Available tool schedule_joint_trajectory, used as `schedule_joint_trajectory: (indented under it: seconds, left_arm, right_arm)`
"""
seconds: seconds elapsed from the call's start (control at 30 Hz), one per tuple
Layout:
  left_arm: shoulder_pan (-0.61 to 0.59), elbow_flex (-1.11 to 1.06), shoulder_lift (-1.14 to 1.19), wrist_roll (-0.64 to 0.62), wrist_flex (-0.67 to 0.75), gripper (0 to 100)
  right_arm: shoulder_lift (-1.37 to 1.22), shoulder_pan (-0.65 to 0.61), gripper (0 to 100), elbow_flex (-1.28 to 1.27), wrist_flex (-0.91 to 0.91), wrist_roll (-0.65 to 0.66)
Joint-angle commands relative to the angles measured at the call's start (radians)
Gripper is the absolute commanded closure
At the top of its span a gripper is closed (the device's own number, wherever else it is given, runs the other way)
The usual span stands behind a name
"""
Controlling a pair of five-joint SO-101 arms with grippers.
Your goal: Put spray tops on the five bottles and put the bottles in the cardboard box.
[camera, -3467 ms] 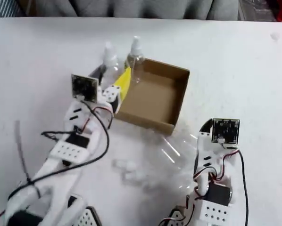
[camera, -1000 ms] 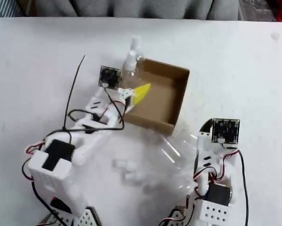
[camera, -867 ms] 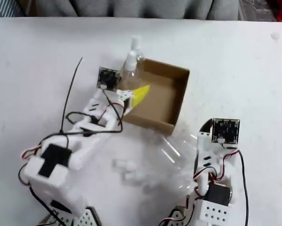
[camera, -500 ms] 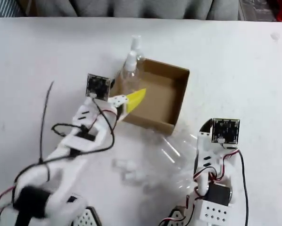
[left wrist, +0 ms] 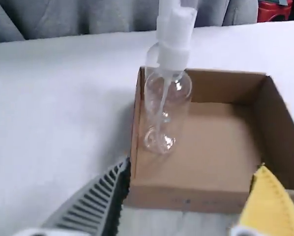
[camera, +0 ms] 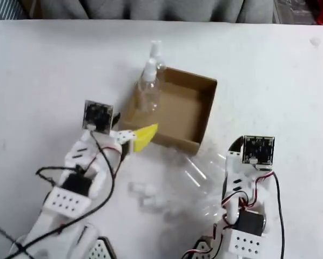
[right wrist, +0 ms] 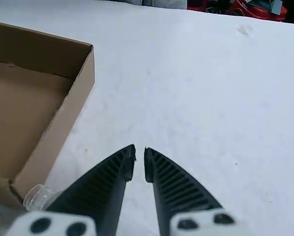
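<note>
Nothing legible found: no text, label, number or sign can be read on any surface. One entry only: a faint bluish mark on the outer wall of the cardboard box [left wrist: 211, 199], on the side facing the left gripper [left wrist: 192, 169], between its two fingers — too small to read.

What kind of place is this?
Probably a robot workshop or lab bench. The left arm and right arm, with bare wires, sit on a plain white table by a cardboard box with two spray bottles standing in it.
</note>
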State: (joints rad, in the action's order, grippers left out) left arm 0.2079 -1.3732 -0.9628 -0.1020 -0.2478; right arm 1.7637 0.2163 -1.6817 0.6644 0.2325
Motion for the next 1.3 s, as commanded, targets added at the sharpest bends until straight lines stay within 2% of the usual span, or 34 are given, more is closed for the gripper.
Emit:
schedule_joint_trajectory:
  seconds: [0.0,0.3,0.43,0.6,0.8,0.9,1.07,1.27]
  left_arm:
    - [-0.071,-0.06,-0.174,0.006,-0.104,65]
    - [-0.303,-0.305,-0.443,0.012,-0.11,65]
    - [-0.39,-0.327,-0.539,0.006,-0.183,65]
    - [-0.409,-0.325,-0.572,0.012,-0.374,65]
    - [-0.407,-0.325,-0.572,0.017,-0.416,65]
    - [-0.407,-0.325,-0.572,0.094,-0.451,65]
    - [-0.407,-0.325,-0.572,0.14,-0.476,65]
    - [-0.412,-0.325,-0.572,0.14,-0.476,65]
  right_arm:
    - [0.004,-0.01,98.4,-0.011,0.004,-0.005]
    - [0.004,-0.002,98.4,-0.011,0.004,-0.005]
    - [0.004,0.01,98.4,-0.011,0.01,0.031]
    - [0.012,0.027,98.4,0.02,0.042,0.098]
    - [0.002,0.025,98.4,0.157,0.153,0.261]
    - [-0.01,-0.005,98.4,0.235,0.213,0.35]
    - [-0.213,-0.064,98.4,0.423,0.297,0.408]
    - [-0.673,-0.122,98.3,0.674,0.394,0.414]
